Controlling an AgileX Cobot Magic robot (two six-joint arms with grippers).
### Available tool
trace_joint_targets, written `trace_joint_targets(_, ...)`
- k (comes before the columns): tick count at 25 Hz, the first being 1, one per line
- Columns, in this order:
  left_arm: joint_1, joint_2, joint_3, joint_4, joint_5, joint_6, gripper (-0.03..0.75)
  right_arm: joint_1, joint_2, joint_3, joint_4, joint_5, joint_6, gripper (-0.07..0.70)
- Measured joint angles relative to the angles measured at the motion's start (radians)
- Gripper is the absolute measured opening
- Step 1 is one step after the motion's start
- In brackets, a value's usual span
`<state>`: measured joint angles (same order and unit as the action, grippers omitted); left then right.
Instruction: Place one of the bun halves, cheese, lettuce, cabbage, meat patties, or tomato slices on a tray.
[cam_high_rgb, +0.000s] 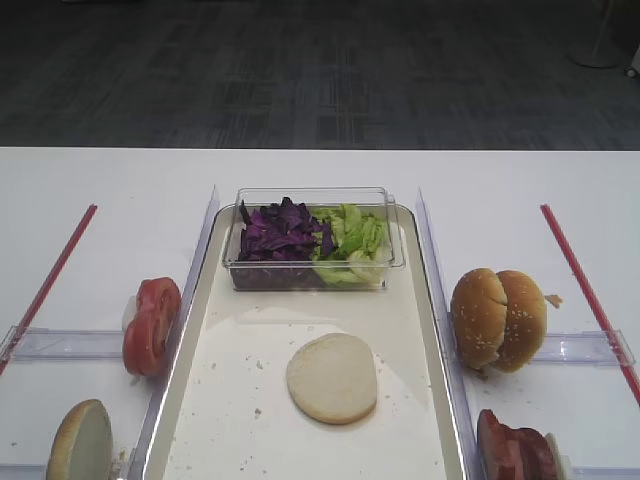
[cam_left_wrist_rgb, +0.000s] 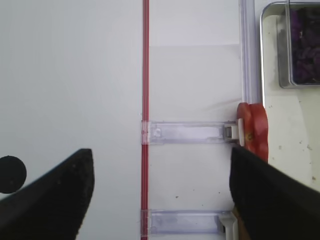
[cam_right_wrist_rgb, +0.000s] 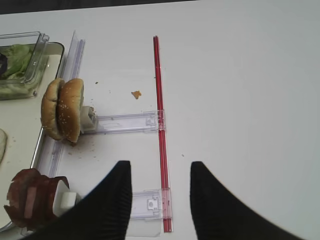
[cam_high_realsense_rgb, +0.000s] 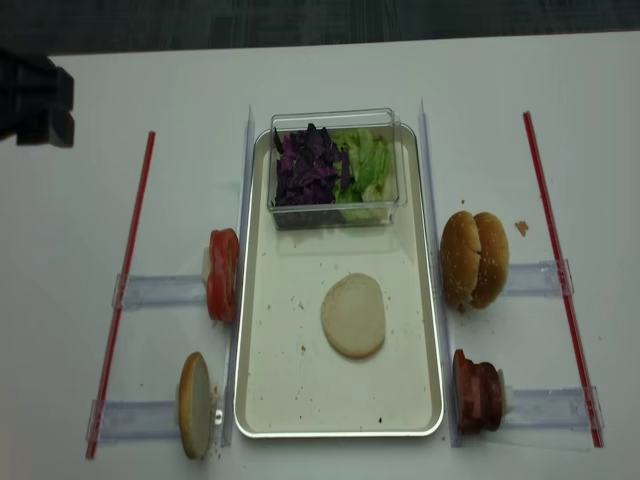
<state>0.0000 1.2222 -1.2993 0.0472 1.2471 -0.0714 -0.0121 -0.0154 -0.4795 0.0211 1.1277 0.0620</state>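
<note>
Lying flat on tray, cut face up: pale bun half, roughly mid-tray, apart from everything else, crumbs scattered around. At far end of tray: clear plastic box holding purple cabbage on left side, light green lettuce on right side, the two touching in the middle.

Left of tray on white table: tomato slices standing on edge against a clear plastic holder, just beside tray rim. Nearer the camera, another bun half standing on edge at a second holder.

Right of tray: two sesame-seeded bun halves upright, pressed together, at a clear holder. Nearer the camera: meat patties standing on edge, reddish-brown, just beside tray rim. Small crumb on table beyond the sesame buns.

Red strips running along table on both outer sides.

Left gripper above table left of tomato slices, jaws spread wide, holding nothing. Right gripper above table right of meat patties, short of the red strip, jaws apart, holding nothing.
</note>
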Motion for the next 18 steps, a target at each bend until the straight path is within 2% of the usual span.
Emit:
trace_joint_targets(5, 0.0, -0.111, 0.024, 0.0, 0.004, -0.001, 0.516, 0.0, 0.0, 0.0, 0.0, 0.0, 0.0, 0.319)
trace_joint_targets(18, 0.0, -0.537, 0.338, 0.003, 0.015, 0.011, 0.516, 0.0, 0.0, 0.0, 0.0, 0.0, 0.0, 0.319)
